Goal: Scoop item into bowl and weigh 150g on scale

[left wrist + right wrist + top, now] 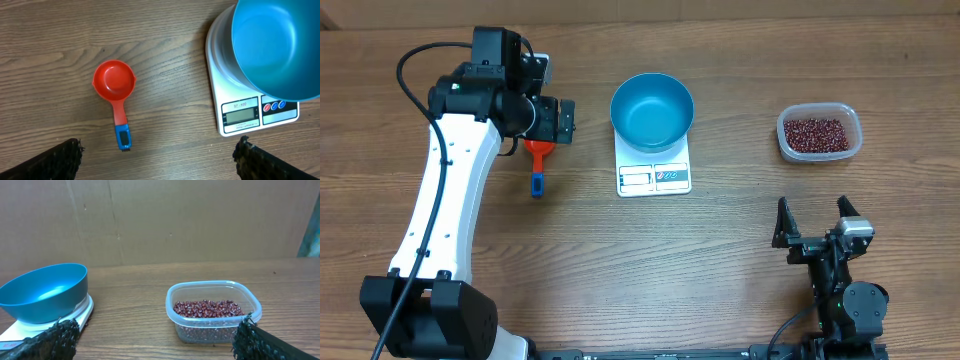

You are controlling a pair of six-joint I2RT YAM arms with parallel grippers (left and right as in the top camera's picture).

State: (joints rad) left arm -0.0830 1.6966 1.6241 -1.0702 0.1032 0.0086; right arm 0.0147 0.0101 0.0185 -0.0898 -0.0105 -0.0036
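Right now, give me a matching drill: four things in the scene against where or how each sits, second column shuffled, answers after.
1. bowl
2. beans
3. scoop
4. right pincer

A. inside the clear tub
B. open, holding nothing
C. sitting on the scale
D. lying on the table beside the scale

Pairs: 1-C, 2-A, 3-D, 4-B
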